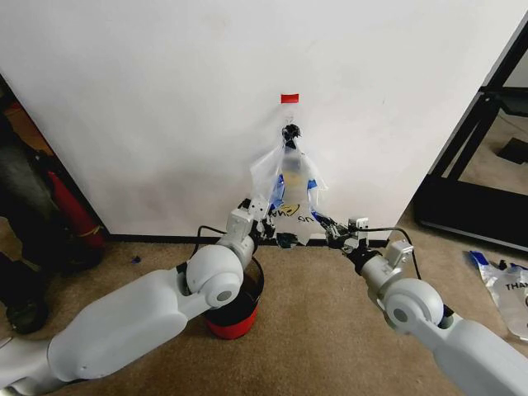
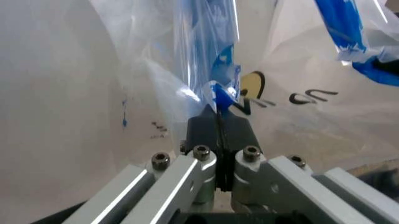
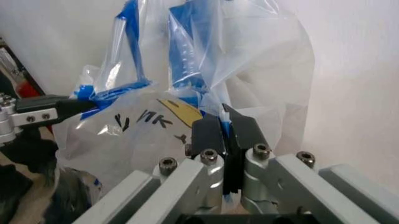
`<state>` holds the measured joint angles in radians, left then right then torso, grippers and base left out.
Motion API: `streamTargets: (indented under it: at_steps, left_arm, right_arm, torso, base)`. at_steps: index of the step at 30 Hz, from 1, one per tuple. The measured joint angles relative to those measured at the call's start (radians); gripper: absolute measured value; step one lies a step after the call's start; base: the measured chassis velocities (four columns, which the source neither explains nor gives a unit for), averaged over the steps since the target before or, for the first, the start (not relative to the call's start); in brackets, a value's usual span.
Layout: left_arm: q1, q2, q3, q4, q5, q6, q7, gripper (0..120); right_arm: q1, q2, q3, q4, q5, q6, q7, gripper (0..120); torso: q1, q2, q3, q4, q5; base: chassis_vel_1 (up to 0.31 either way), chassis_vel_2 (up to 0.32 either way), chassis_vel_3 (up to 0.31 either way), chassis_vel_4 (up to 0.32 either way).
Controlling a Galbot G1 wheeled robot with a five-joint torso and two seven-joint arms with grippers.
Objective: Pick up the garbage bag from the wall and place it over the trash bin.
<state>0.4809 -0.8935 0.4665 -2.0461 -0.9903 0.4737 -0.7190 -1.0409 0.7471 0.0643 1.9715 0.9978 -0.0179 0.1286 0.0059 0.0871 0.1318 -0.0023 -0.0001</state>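
The garbage bag [image 1: 290,218], thin clear plastic with blue edges and dark print, hangs down the white wall [image 1: 148,107] from a black hook [image 1: 290,130] under a red tape strip [image 1: 289,98]. Its lower part is stretched between my two grippers. The left gripper [image 1: 262,216] is shut on a blue edge of the garbage bag [image 2: 215,93], seen close in the left wrist view [image 2: 218,112]. On the other side the right gripper [image 1: 324,224] pinches the plastic [image 3: 262,65], its fingertips [image 3: 226,119] pressed together. The trash bin [image 1: 235,323], black rim and red base, stands on the carpet under my left forearm.
A like bag [image 1: 505,285] lies flat on the carpet at the right. A black frame [image 1: 470,157] stands beyond the wall's right end. Dark objects and a red item [image 1: 70,210] crowd the left side. Black baseboard [image 1: 148,238] runs along the wall.
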Motion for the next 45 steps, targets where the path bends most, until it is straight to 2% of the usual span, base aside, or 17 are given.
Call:
streamTargets:
  at_steps: [14,25,30,33,39,40,45]
  left_arm:
    - [0.079,0.023,-0.035,-0.044,0.042,-0.011,0.014,0]
    - [0.069,0.043,-0.131,-0.121,0.037,-0.032,0.016,0]
    - [0.149,0.087,-0.25,-0.217,0.029,-0.037,0.018,0]
    - [0.18,0.099,-0.298,-0.242,0.029,-0.04,0.02,0]
    - [0.292,0.131,-0.437,-0.32,0.009,-0.05,0.025,0]
    - [0.292,0.131,-0.437,-0.32,0.009,-0.05,0.025,0]
    - [0.431,0.139,-0.544,-0.367,0.03,-0.066,0.036,0]
  right_arm:
    - [-0.052,0.001,0.012,0.021,-0.023,0.005,-0.01,0]
    - [-0.038,0.016,0.025,0.092,0.034,0.004,0.028,0]
    - [-0.037,0.042,0.007,0.127,0.059,-0.003,0.047,0]
    - [-0.021,0.056,-0.013,0.134,0.069,-0.005,0.057,0]
    - [0.076,0.134,-0.126,0.142,0.115,-0.025,0.126,0]
    - [0.076,0.134,-0.126,0.142,0.115,-0.025,0.126,0]
    - [0.155,0.198,-0.214,0.124,0.139,-0.035,0.177,0]
  torso:
    - [0.0,0.0,0.0,0.0,0.0001]
    - [0.0,0.0,0.0,-0.0001,0.0]
    - [0.0,0.0,0.0,0.0,0.0001]
    - [0.0,0.0,0.0,0.0,-0.0002]
    - [0.0,0.0,0.0,0.0001,-0.0002]
    - [0.0,0.0,0.0,0.0001,-0.0002]
    - [0.0,0.0,0.0,0.0002,-0.0001]
  base:
    - [0.0,0.0,0.0,0.0]
    - [0.0,0.0,0.0,0.0]
    - [0.0,0.0,0.0,0.0]
    - [0.0,0.0,0.0,0.0]
    - [0.0,0.0,0.0,0.0]
    - [0.0,0.0,0.0,0.0]
    - [0.0,0.0,0.0,0.0]
